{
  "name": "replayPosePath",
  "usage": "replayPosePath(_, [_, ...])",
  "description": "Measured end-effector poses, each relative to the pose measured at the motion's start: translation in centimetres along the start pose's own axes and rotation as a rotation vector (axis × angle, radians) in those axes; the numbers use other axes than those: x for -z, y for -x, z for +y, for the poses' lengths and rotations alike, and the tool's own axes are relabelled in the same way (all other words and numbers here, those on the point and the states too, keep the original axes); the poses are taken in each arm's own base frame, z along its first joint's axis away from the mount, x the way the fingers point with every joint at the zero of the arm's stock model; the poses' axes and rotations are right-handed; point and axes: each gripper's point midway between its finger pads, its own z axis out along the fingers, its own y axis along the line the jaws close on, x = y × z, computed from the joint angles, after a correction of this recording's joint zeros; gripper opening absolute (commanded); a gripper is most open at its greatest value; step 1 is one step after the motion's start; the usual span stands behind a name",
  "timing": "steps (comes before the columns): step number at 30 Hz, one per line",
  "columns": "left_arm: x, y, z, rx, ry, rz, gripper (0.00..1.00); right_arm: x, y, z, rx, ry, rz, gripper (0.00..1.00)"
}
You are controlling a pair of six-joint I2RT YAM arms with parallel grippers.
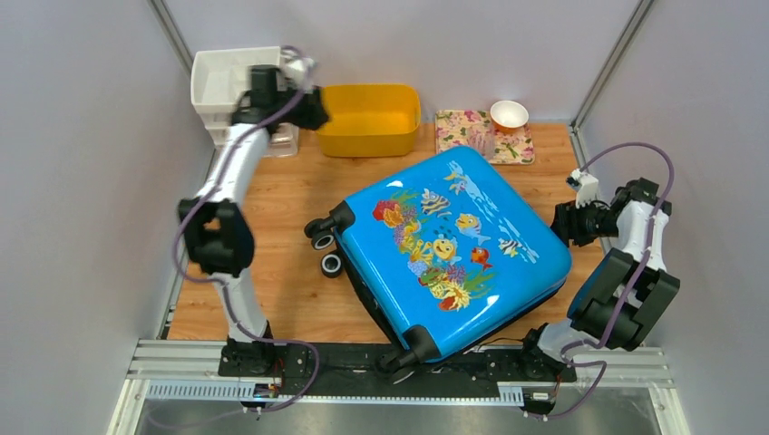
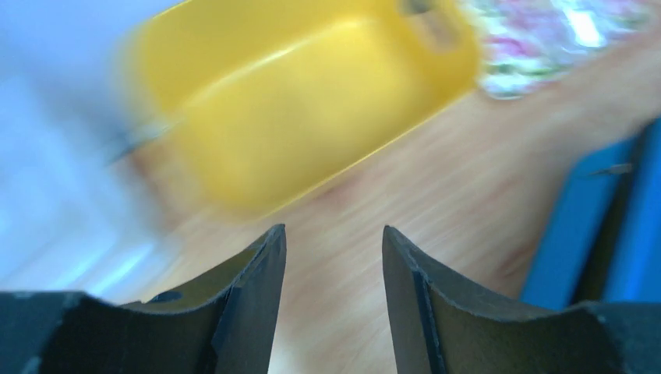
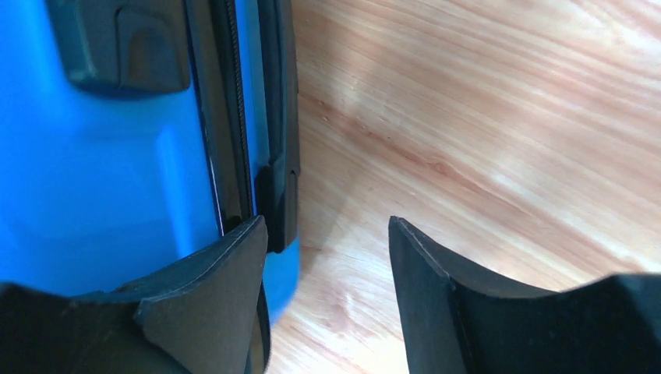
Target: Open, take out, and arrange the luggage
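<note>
The luggage (image 1: 449,249), a glossy blue hard-shell case with a fish and coral print, lies flat and closed in the middle of the table, its black wheels (image 1: 325,252) pointing left. My left gripper (image 1: 316,107) hovers at the back left beside the yellow tub, far from the case. In the blurred left wrist view this gripper (image 2: 334,230) is open over bare wood, and a strip of the luggage (image 2: 581,226) shows at the right. My right gripper (image 1: 559,223) is low at the case's right edge. Its wrist view shows it open (image 3: 327,222) beside the zipper seam (image 3: 234,132).
A yellow tub (image 1: 370,118) stands at the back centre, with a white plastic bin (image 1: 218,80) to its left. A floral tray (image 1: 467,127) carrying a small bowl (image 1: 509,114) lies at the back right. Grey walls close in on both sides.
</note>
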Motion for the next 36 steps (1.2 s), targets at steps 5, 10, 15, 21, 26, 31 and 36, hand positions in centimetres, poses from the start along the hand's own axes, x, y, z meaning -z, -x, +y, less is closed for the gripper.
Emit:
replayPosePath(5, [19.0, -5.6, 8.0, 0.209, 0.455, 0.016, 0.59, 0.7, -0.9, 0.8, 0.203, -0.029, -0.016, 0.63])
replayPosePath(10, [22.8, -15.7, -4.6, 0.337, 0.357, 0.158, 0.64, -1.2, -1.9, 3.5, 0.39, 0.016, 0.047, 0.64])
replayPosePath(15, [24.3, -21.9, -7.1, 0.542, 0.404, 0.279, 0.63, -3.0, -3.0, 7.7, 0.494, 0.124, 0.105, 0.67])
replayPosePath(21, [24.0, -26.0, -9.2, 0.672, 0.376, 0.428, 0.63, -2.5, -4.2, 13.1, 0.671, 0.239, 0.124, 0.68])
replayPosePath(26, [20.1, -24.2, -10.6, 0.567, 0.226, 0.505, 0.63, -1.4, -3.9, 13.2, 0.75, 0.184, 0.1, 0.7])
replayPosePath(31, [15.9, -21.2, -9.2, 0.429, 0.233, 0.579, 0.64, 0.7, -3.9, 11.8, 0.781, 0.046, 0.078, 0.7])
replayPosePath(36, [3.6, -13.7, -7.4, 0.18, 0.127, 0.458, 0.69, 1.9, -5.8, 10.2, 0.746, -0.006, 0.102, 0.7])
